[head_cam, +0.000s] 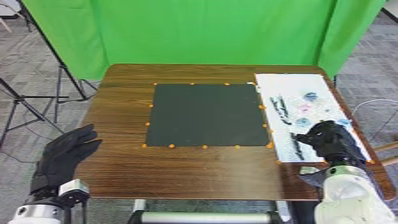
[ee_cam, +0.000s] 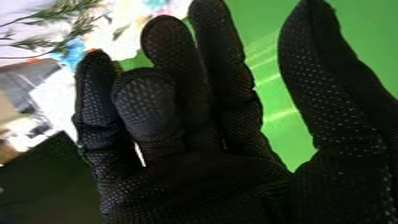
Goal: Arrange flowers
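1. OK, far left: black stands (head_cam: 58, 65) on grey carpet (head_cam: 27, 65).
2. Lower left, left hand (head_cam: 60, 155): loosely open, thumb apart, nothing held, beside the brown table (head_cam: 124, 115).
3. Center: dark square mat (head_cam: 209, 115), orange dots (head_cam: 171, 146) around its edge; green curtain (head_cam: 213, 30) behind, top of frame.
4. Right side: white sheet (head_cam: 289, 82) on the table, flowers on it. Upper part has dark, thin stems (head_cam: 277, 107) lying lengthwise; right of them, blue bloom (head_cam: 310, 95), pink bloom (head_cam: 306, 107), pale blue bloom (head_cam: 303, 122) below. Wrist view: feathery green sprigs (ee_cam: 75, 20) with narrow leaves, near bright blue petals (ee_cam: 71, 54).
5. Lower right, right hand (head_cam: 330, 142): over the sheet's lower part, partly closed, fingers curled, thumb apart, palm empty. Dark stem (head_cam: 298, 146) just left of it; contact unclear.
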